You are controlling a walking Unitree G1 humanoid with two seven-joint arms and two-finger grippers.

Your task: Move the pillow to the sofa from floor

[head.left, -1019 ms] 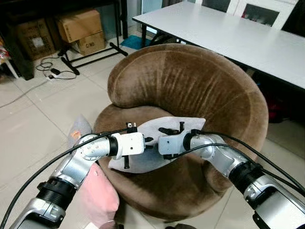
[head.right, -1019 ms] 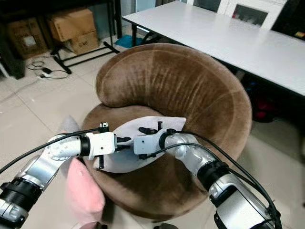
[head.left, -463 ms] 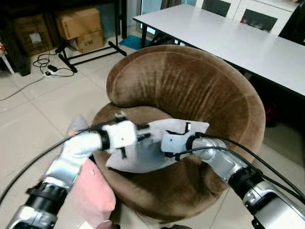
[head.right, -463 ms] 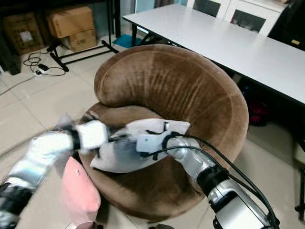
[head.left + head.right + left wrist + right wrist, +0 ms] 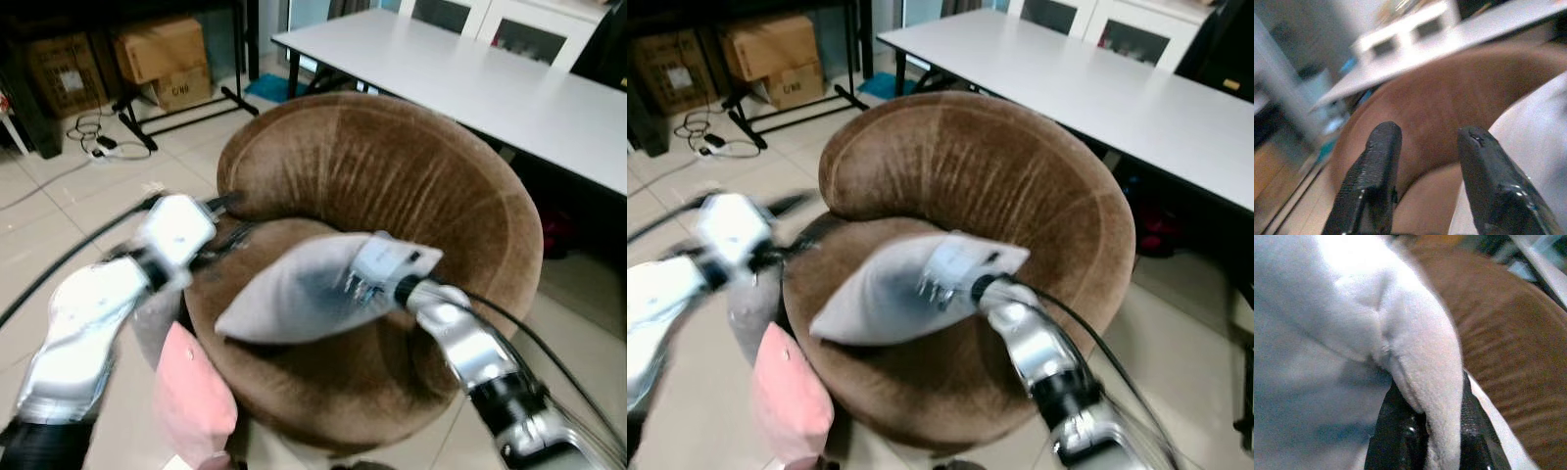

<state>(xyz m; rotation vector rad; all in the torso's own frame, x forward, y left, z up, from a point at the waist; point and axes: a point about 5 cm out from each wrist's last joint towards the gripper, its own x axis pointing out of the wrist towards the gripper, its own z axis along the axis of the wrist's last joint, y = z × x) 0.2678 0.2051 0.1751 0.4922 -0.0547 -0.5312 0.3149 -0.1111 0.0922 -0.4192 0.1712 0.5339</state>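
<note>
You have the grey pillow (image 5: 294, 289) over the seat of the brown round sofa (image 5: 411, 186), its long axis running across the seat, one corner toward the left rim. Your right gripper (image 5: 1425, 431) pinches its edge between both fingers. Your left gripper (image 5: 1425, 161) is spread, holding nothing. A pink pillow (image 5: 194, 397) lies on the floor against the sofa; a white table (image 5: 470, 83) stands behind.

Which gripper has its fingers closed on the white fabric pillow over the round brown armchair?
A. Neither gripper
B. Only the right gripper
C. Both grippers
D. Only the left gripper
B: in the right wrist view the right gripper pinches a fold of the white fabric pillow between its fingers, while the left gripper is open with nothing between its fingers, beside the round brown armchair.
</note>
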